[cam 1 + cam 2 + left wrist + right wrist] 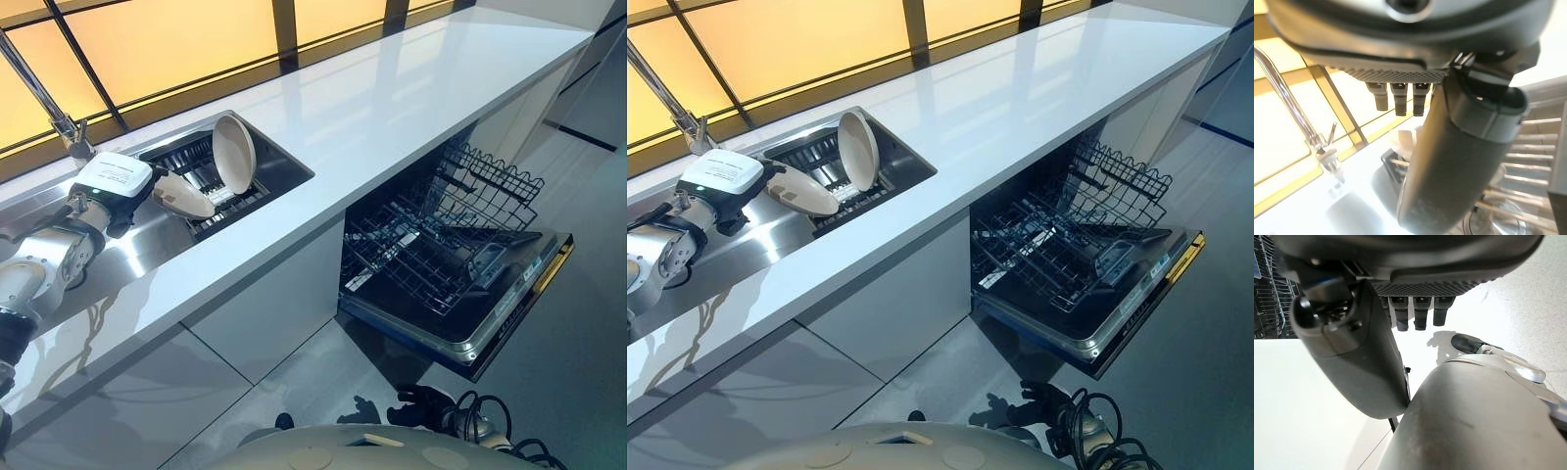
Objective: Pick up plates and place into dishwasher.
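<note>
A cream plate (182, 196) lies tilted over the left end of the sink's dish rack (230, 201), its rim at my left hand (135, 196), which is open. A second cream plate (235, 152) stands upright in the rack just to the right; a cream plate (1403, 139) shows past the left thumb (1449, 166) in the left wrist view. The dishwasher (490, 313) stands open below the counter to the right, with its wire rack (431, 250) pulled out over the door. My right hand (421, 401) hangs low near the floor, open and holding nothing.
A chrome faucet (59, 122) rises behind the sink at the left. The white countertop (392, 108) runs from the sink to the far right, above the dishwasher. The lowered dishwasher door (1136, 304) juts out over the grey floor.
</note>
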{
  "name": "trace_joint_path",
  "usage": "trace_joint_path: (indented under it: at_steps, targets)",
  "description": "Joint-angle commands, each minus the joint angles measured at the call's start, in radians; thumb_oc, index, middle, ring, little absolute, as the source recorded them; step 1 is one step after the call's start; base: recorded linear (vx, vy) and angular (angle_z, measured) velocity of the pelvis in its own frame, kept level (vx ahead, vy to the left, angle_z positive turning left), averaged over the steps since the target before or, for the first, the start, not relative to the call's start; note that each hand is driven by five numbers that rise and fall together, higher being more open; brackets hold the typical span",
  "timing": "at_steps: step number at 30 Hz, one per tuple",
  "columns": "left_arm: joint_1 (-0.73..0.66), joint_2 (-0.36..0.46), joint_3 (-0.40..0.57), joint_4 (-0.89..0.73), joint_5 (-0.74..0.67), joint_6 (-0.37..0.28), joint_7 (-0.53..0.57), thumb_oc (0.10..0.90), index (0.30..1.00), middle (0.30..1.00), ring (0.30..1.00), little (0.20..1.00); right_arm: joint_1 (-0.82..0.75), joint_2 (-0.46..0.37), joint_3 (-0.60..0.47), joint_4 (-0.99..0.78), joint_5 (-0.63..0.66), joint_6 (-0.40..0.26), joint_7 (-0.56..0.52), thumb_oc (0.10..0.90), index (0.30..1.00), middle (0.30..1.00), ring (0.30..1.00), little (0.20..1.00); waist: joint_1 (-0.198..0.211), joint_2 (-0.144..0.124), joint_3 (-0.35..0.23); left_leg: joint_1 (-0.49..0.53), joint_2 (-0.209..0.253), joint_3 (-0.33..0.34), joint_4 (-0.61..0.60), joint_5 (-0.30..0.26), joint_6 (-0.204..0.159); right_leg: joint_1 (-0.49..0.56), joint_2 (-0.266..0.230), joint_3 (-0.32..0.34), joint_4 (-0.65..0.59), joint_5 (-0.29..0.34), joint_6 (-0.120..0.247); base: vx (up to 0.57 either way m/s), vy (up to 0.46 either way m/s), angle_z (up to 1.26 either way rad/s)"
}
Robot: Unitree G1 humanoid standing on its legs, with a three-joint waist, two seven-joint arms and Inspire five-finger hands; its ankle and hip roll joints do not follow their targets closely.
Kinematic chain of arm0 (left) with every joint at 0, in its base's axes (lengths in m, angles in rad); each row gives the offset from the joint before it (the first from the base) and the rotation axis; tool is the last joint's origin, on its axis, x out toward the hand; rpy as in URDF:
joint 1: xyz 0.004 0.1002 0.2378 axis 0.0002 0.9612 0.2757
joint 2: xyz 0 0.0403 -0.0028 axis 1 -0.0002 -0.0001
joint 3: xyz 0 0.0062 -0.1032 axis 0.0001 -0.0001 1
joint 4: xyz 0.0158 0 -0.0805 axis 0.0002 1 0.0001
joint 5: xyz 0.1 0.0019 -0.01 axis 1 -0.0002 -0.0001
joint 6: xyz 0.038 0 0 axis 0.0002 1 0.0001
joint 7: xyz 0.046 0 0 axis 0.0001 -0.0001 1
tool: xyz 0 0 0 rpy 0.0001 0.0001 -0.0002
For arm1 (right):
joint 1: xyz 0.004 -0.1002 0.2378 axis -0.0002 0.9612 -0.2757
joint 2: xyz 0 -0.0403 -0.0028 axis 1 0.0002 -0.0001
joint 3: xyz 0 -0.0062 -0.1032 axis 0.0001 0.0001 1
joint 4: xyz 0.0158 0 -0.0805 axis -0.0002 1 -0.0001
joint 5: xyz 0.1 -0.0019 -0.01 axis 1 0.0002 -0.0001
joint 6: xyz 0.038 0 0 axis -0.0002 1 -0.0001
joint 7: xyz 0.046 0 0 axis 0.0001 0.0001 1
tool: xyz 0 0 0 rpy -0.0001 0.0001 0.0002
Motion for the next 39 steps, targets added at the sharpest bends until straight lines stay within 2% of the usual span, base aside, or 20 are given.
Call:
trace_joint_path:
  at_steps: [1, 7, 14, 21, 33, 39]
  targets:
    - [-0.156, 0.074, 0.182, 0.026, 0.013, 0.055, 0.134, 0.800, 0.900, 0.900, 0.900, 0.900, 0.006, -0.021, 0.026, 0.029, -0.026, -0.003, 0.011, 0.800, 0.900, 0.900, 0.900, 0.900, 0.001, 0.034, 0.002, 0.050, -0.098, 0.033, 0.015, -0.165, 0.078, -0.088, 0.021, -0.004, 0.048, 0.031, 0.048, 0.00, 0.000, 0.00]
    - [-0.110, 0.058, 0.213, 0.049, 0.039, 0.046, 0.163, 0.800, 0.900, 0.900, 0.900, 0.900, 0.010, -0.022, 0.027, 0.019, -0.029, 0.001, 0.014, 0.800, 0.900, 0.900, 0.900, 0.900, 0.002, 0.034, -0.002, 0.053, -0.097, 0.030, 0.013, -0.165, 0.076, -0.085, 0.020, -0.008, 0.051, 0.028, 0.048, 0.00, 0.000, 0.00]
    - [-0.112, 0.058, 0.199, 0.071, 0.057, 0.021, 0.173, 0.800, 0.900, 0.900, 0.900, 0.900, 0.009, -0.025, 0.027, 0.009, -0.032, 0.013, 0.017, 0.800, 0.900, 0.900, 0.900, 0.900, -0.002, 0.034, -0.005, 0.056, -0.093, 0.034, 0.012, -0.165, 0.073, -0.084, 0.020, -0.008, 0.051, 0.027, 0.047, 0.00, 0.000, 0.00]
    - [-0.172, 0.055, 0.134, 0.095, 0.081, -0.012, 0.171, 0.800, 0.900, 0.900, 0.900, 0.900, 0.012, -0.028, 0.029, 0.011, -0.028, 0.016, 0.018, 0.800, 0.900, 0.900, 0.900, 0.900, -0.019, 0.036, -0.006, 0.058, -0.092, 0.045, 0.011, -0.167, 0.073, -0.086, 0.022, 0.001, 0.052, 0.028, 0.049, 0.00, 0.000, 0.00]
    - [-0.263, 0.051, 0.030, 0.164, 0.077, -0.033, 0.196, 0.800, 0.900, 0.900, 0.900, 0.900, 0.016, -0.035, 0.017, 0.018, 0.000, 0.009, 0.008, 0.800, 0.900, 0.900, 0.900, 0.900, -0.047, 0.042, 0.001, 0.058, -0.093, 0.067, 0.013, -0.171, 0.077, -0.097, 0.026, 0.028, 0.056, 0.032, 0.053, 0.01, -0.001, -0.05]
    - [-0.271, 0.035, 0.006, 0.198, 0.094, -0.010, 0.147, 0.800, 0.900, 0.900, 0.900, 0.900, 0.022, -0.037, 0.009, 0.012, 0.010, -0.001, 0.005, 0.800, 0.900, 0.900, 0.900, 0.900, -0.058, 0.043, 0.008, 0.058, -0.094, 0.070, 0.017, -0.173, 0.083, -0.106, 0.027, 0.041, 0.072, 0.029, 0.056, 0.03, 0.002, -0.07]
